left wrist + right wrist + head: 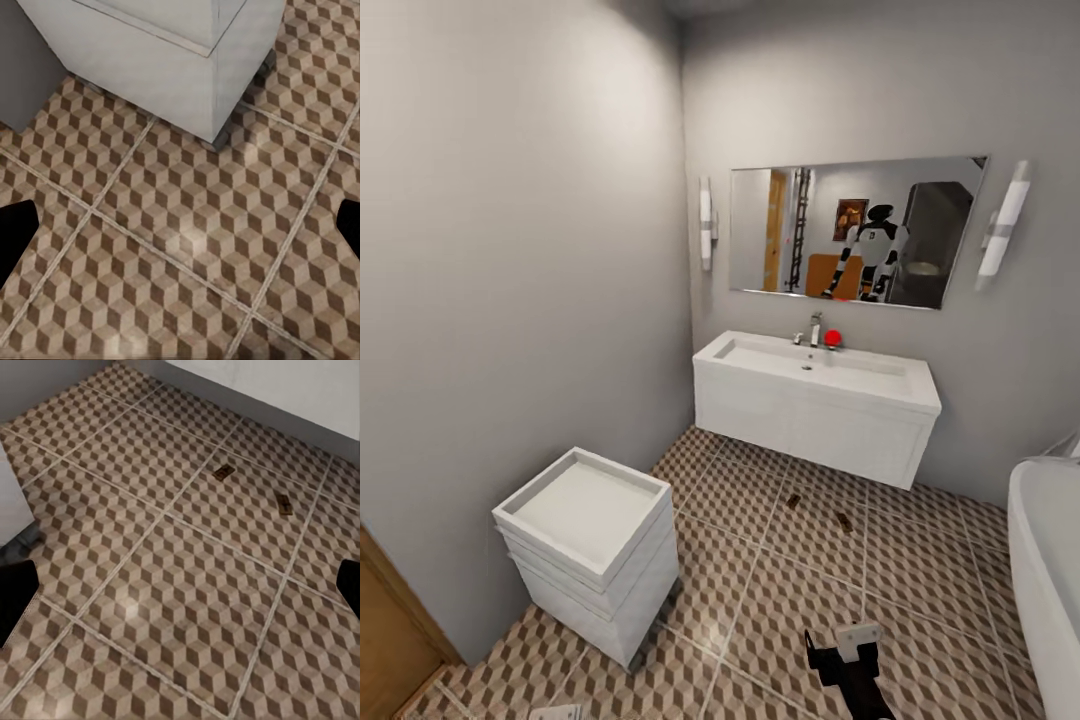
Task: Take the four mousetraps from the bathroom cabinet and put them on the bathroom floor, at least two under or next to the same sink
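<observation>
Right end effector (838,655): nearest the head camera, a black and white part at the bottom edge, cut off by the frame; in the right wrist view its two dark fingertips (15,596) sit at opposite edges, spread wide with nothing between them.
Left end effector (180,225): dark tips at the two edges of the left wrist view, spread wide apart, holding nothing, above bare tiles.
Floor (780,600): cube-pattern tiles in brown, beige and white with pale grout lines.
Mousetraps: two lie flat on the floor just in front of the vanity, one (793,501) nearer the middle, the other (843,521) close beside it; also seen in the right wrist view (223,473) (284,504). They are too small to make out spring parts.
Sink (820,365): white basin with a chrome tap, on a white wall-hung vanity; a small red thing (832,338) by the tap, hard to identify.
White drawer unit (595,555): low, against the wall, its top a shallow tray.
Bathtub (1050,560): white, cut off at the edge.
Mirror (855,230): reflects the robot and an orange-brown shape behind it, blurred.
Wooden edge (390,620): brown, cut off in the corner.
</observation>
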You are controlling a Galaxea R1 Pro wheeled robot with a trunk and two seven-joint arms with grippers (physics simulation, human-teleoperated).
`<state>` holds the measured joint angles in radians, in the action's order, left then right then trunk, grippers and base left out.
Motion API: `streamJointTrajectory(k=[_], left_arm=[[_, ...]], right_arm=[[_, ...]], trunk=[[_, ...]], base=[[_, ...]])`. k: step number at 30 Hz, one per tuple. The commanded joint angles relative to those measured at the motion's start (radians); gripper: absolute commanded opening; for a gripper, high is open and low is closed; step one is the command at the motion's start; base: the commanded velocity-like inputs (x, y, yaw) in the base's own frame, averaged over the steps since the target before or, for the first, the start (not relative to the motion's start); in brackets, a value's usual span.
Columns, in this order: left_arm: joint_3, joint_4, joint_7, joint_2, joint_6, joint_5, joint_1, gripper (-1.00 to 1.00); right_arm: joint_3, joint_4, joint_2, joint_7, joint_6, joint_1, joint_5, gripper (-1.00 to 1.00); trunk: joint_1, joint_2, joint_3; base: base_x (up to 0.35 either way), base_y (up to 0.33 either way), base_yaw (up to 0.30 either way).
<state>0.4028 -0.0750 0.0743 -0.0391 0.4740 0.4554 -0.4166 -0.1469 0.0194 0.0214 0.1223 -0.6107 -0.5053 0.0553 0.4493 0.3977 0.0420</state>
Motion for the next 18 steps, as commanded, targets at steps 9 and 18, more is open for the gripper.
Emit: streamJointTrajectory(k=[9, 18], left_arm=[[0.008, -0.003, 0.003, 0.001, 0.005, 0.003, -0.001, 1.00], [0.008, -0.003, 0.003, 0.001, 0.005, 0.003, -0.001, 1.00]], right_arm=[[-0.007, -0.001, 0.000, 0.010, -0.001, -0.001, 0.006, 1.00], [-0.007, -0.001, 0.000, 0.010, -0.001, -0.001, 0.006, 1.00]], trunk=[[0.001, 0.002, 0.002], [0.001, 0.002, 0.002]], base=[[0.000, 0.000, 0.257], [0.000, 0.000, 0.257]])
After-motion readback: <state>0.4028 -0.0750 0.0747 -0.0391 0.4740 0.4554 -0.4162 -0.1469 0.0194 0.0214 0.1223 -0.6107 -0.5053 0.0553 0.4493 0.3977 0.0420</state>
